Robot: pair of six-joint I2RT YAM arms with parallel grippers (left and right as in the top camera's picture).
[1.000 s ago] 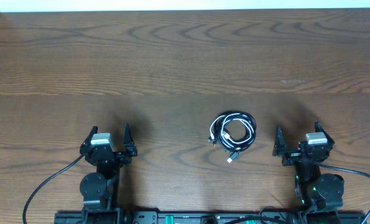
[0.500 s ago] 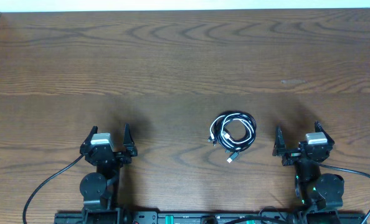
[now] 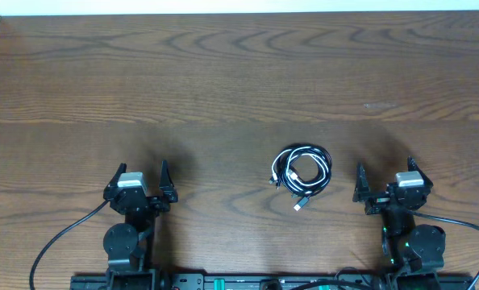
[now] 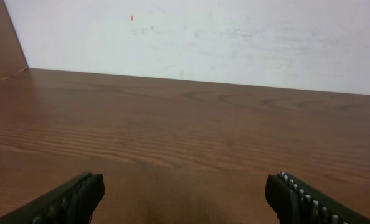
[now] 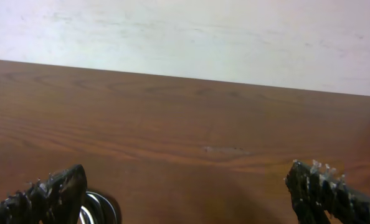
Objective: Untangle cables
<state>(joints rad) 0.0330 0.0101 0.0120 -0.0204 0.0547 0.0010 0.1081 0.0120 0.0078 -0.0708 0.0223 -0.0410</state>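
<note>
Bearing surface: brown wood-grain table [image 3: 223, 80], with a white wall [image 4: 235, 31] behind it.
Cables [image 3: 301, 171]: one tangled coil lying flat on the table, black strands plus one white.
Grippers: two. The left gripper [image 3: 138, 179] is well left of the coil and the right gripper [image 3: 385, 181] is near its right. Both are spread wide and hold nothing.

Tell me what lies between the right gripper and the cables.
Only bare table between the right gripper and the cables; nothing else, as the overhead view shows.

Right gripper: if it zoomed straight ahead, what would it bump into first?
Probably nothing nearby: the right gripper faces open table, then the white wall far off. The cables lie off to its left.
</note>
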